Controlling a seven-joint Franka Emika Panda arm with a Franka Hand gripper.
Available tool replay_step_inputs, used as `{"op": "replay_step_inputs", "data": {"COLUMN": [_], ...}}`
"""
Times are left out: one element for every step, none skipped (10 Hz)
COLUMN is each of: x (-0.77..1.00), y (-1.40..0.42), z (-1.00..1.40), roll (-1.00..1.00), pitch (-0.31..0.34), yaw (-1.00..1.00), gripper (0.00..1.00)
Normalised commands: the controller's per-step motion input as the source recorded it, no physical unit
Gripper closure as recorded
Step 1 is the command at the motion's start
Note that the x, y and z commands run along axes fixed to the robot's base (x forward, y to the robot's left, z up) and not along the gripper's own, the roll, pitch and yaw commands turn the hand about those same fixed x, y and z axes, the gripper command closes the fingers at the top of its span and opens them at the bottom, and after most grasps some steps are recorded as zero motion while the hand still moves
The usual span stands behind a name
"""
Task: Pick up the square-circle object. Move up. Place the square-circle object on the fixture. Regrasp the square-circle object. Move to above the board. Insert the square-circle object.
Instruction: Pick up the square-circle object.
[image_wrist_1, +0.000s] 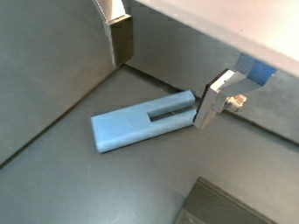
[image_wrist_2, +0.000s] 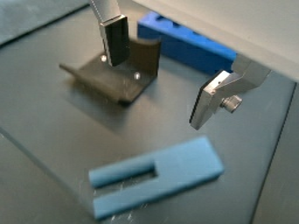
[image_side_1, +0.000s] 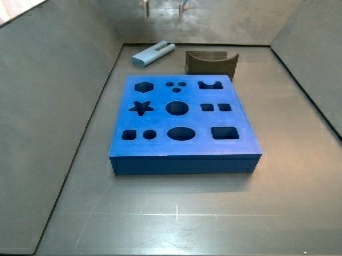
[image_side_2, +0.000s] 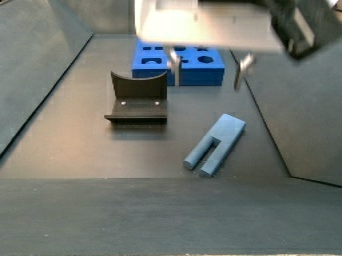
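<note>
The square-circle object (image_wrist_1: 135, 124) is a pale blue-grey slotted peg lying flat on the grey floor, also seen in a side view (image_side_2: 214, 142) and near the back wall (image_side_1: 154, 52). My gripper (image_wrist_1: 163, 87) hangs above it, open, with nothing between its fingers (image_wrist_2: 114, 39). In a side view the gripper (image_side_2: 207, 82) sits high, between the peg and the board (image_side_2: 181, 62). The dark fixture (image_wrist_2: 117, 77) stands on the floor beside the peg, also visible in both side views (image_side_2: 138, 98) (image_side_1: 210, 62). The bright blue board (image_side_1: 181, 120) lies in the middle of the floor.
Grey walls (image_side_1: 80, 70) enclose the floor on all sides. The peg lies close to a side wall (image_side_2: 287, 110). The fixture stands between the peg and the opposite wall.
</note>
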Motion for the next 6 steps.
{"op": "replay_step_inputs", "data": {"x": [0.00,-0.03,0.00,0.00,0.00,0.00], "y": [0.28,0.28,0.33,0.35,0.35,0.36], "z": [-0.44,-0.43,-0.41,-0.42,-0.40,-0.37], "roll": [-0.31,-0.32,-0.33,-0.33,-0.34,-0.35], "pitch": [-0.183,-0.170,-0.153,-0.133,-0.130,-0.116], "yaw": [-0.40,-0.39,-0.34,-0.33,-0.32,-0.31], "gripper": [0.00,0.00,0.00,0.00,0.00,0.00]}}
